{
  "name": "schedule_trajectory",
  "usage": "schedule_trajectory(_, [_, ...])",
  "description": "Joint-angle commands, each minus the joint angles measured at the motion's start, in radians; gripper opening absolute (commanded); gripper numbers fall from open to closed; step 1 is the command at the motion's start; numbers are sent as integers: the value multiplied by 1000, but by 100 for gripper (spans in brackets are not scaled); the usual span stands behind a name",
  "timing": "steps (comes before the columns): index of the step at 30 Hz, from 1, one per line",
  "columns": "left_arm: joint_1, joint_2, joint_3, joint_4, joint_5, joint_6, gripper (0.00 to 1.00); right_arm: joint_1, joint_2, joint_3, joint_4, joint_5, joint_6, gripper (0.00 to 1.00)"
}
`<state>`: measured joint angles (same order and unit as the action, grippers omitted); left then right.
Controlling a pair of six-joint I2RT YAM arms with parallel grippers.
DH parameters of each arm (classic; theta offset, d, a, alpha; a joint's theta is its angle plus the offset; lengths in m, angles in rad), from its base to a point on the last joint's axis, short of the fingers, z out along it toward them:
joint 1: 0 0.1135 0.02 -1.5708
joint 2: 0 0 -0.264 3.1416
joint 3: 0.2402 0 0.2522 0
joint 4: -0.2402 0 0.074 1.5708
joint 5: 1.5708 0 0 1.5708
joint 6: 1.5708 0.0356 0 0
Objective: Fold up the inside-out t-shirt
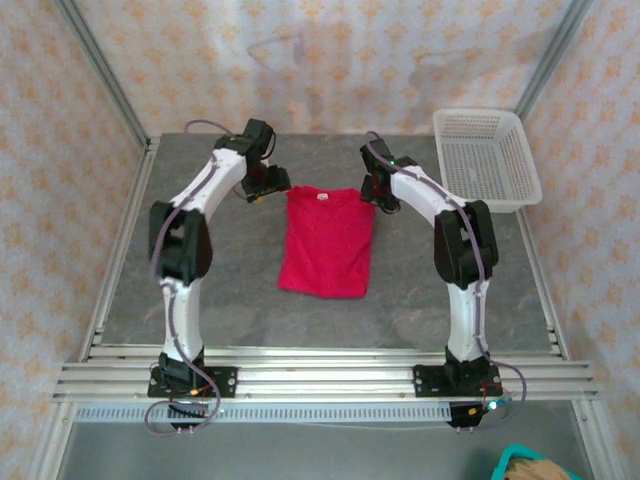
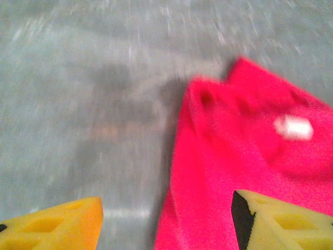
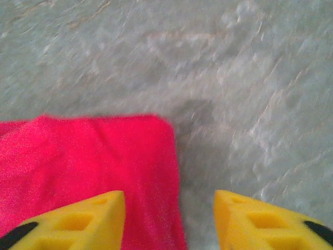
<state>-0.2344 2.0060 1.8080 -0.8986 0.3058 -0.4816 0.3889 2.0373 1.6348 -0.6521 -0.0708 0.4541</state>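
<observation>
Overhead view of a grey stone-patterned table (image 1: 230, 290) with two white and black robot arms reaching in from the bottom of the frame. A plain bright red-pink short-sleeved t-shirt (image 1: 326, 243) lies flat at the centre of the table. It looks like a narrow upright rectangle, with the collar at its top edge. A white plastic mesh basket (image 1: 478, 112) sits at the upper right, well apart from the shirt.

The left gripper (image 1: 258, 190) sits just beside the shirt's upper left corner, and the right gripper (image 1: 378, 192) just beside its upper right corner.

In the blurred left wrist view, the two yellow fingers (image 2: 52, 226) are spread wide and hold nothing. The shirt's corner fills the right half of the frame, and a small white label (image 2: 294, 127) shows near the collar. In the right wrist view, the right gripper (image 3: 169, 219) is also spread wide and empty. The shirt's side edge runs down between its yellow fingers.

The step in hand appears to be taking the two collar-end corners, likely to fold that end toward the bottom hem. To do this well, each gripper should come down with one finger past the fabric edge and pinch every layer at the corner. Both should then close at a matching height. Lifting together and evenly should keep the fold line straight and the soft cloth from bunching.
</observation>
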Motion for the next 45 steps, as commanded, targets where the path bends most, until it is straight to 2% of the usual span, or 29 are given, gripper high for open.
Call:
schedule_trajectory(1, [-42, -221, -276, 199, 69, -83, 64, 33, -128, -139, 192, -186, 147, 38])
schedule_trajectory(3, [-60, -273, -420, 307, 137, -140, 63, 37, -129, -210, 286, -273, 206, 30])
schedule_trajectory(6, [-102, -294, -559, 421, 193, -189, 62, 38, -95, -269, 339, -317, 250, 21])
schedule_trajectory(10, [-169, -267, -674, 528, 202, -242, 61, 8, -35, -280, 298, -256, 228, 17])
schedule_trajectory(12, [-199, -242, -712, 530, 183, -253, 60, -13, -6, -270, 259, -220, 209, 17])
schedule_trajectory(15, [-215, -229, -770, 498, 150, -258, 60, -34, 15, -244, 203, -246, 184, 17])
schedule_trajectory(20, [-208, -312, -751, 322, 34, -175, 61, -33, -76, -222, 129, -260, 120, 30])
schedule_trajectory(22, [-195, -339, -680, 260, 5, -119, 63, -36, -114, -198, 101, -230, 70, 44])
schedule_trajectory(24, [-174, -332, -602, 229, -7, -73, 69, -36, -135, -188, 104, -200, 27, 60])
schedule_trajectory(26, [-135, -306, -536, 247, 9, -58, 72, -37, -131, -179, 114, -155, 2, 67])
schedule_trajectory(30, [-48, -229, -431, 333, 93, 12, 75, -39, -79, -153, 134, -83, -5, 68])
schedule_trajectory(33, [-10, -168, -308, 279, 143, 55, 68, -45, -8, -94, 119, -61, -7, 68])
schedule_trajectory(40, [26, -162, -267, 284, 170, 63, 65, -47, 159, 70, 71, -97, -25, 69])
schedule_trajectory(45, [40, -145, -272, 262, 182, 63, 64, -26, 198, 86, 83, -123, -15, 68])
